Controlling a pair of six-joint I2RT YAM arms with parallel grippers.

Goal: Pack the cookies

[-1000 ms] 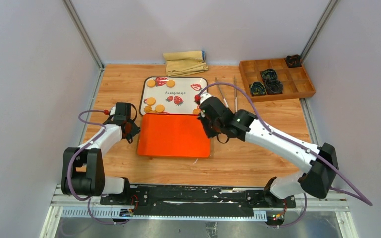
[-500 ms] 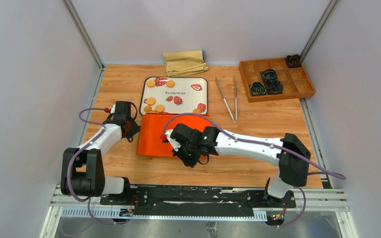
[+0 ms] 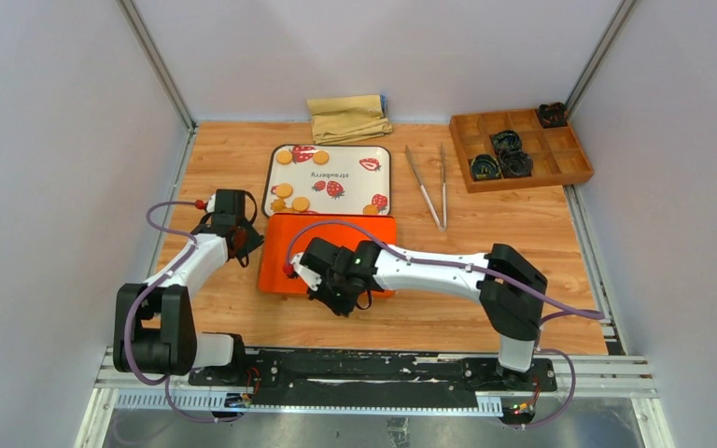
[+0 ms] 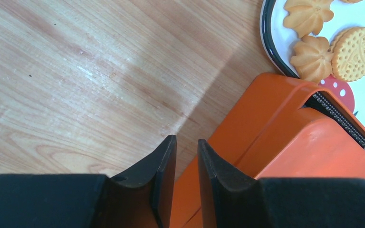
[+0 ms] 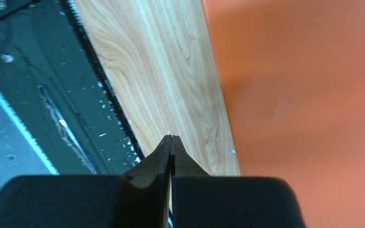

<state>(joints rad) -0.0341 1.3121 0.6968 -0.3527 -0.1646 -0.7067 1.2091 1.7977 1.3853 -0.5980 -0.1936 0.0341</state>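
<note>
From above and behind the arm bases we look down on the whole table (image 3: 243, 149). The left wrist view sits close, facing down past its own fingers (image 4: 164, 166) — we see wood and a corner of the orange case (image 4: 285, 142). The right wrist view, equally close, shares that case (image 5: 304, 85) — plus the table's near edge.

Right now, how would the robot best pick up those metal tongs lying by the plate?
Grip the tongs from straight above, across both arms near the joined tip, where they lie closest together. They rest flat on the table, spreading apart toward the far end.
</note>
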